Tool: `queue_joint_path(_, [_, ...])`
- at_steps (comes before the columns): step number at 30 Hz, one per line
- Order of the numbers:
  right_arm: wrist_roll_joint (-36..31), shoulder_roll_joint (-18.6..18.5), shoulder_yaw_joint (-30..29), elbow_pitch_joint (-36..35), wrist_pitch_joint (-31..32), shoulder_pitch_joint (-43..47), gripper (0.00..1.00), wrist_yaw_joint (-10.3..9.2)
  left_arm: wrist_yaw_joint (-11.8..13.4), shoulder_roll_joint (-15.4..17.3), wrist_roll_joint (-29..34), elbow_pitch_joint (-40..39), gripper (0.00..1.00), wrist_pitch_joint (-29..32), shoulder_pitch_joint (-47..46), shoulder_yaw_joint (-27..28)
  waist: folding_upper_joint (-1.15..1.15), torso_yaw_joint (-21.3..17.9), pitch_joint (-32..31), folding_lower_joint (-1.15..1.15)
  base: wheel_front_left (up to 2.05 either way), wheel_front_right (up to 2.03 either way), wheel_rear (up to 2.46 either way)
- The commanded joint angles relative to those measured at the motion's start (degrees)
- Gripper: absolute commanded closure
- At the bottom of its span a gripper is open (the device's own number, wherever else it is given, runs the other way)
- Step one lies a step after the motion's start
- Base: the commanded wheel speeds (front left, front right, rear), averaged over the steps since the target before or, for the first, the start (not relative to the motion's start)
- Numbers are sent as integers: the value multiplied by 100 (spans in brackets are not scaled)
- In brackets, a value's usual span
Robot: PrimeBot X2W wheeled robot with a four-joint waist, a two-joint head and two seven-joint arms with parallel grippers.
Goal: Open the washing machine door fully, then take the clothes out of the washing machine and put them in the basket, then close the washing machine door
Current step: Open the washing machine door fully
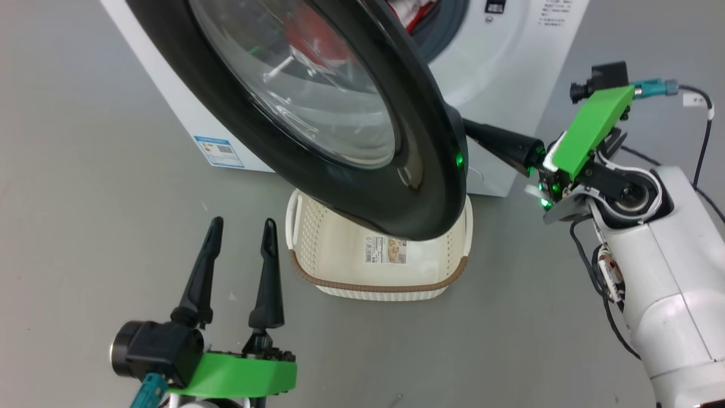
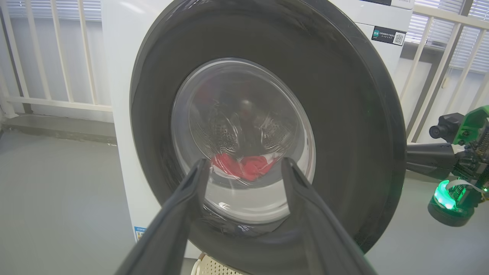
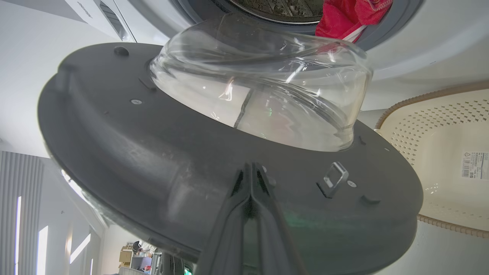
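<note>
The washing machine door (image 1: 396, 198) hangs part-open across the upper centre, over the basket (image 1: 385, 288). The right gripper (image 3: 250, 170), fingers pinched together, seemingly pushes its inner face to swing it wider; the left gripper (image 1: 242, 226) hovers lower left, spread and empty.

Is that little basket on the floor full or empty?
Empty, where visible: the basket shows bare bottom and paper label; the red clothes sit in the washing machine.
</note>
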Motion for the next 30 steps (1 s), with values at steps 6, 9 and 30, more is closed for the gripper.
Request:
queue_joint_path(6, [208, 174, 147, -278, 110, 350, 100, 44, 4, 65, -9, -79, 0, -28, 134, 270, 0, 294, -303, 0, 0, 0, 0])
queue_joint_path(9, [327, 189, 210, -350, 130, 488, 100, 44, 17, 65, -18, -71, 0, -28, 207, 272, 0, 377, -388, 0, 0, 0, 0])
queue_joint_path(30, [947, 207, 743, -577, 46, 1182, 100, 44, 7, 82, -46, 100, 0, -28, 466, 366, 0, 1043, -861, 0, 0, 0, 0])
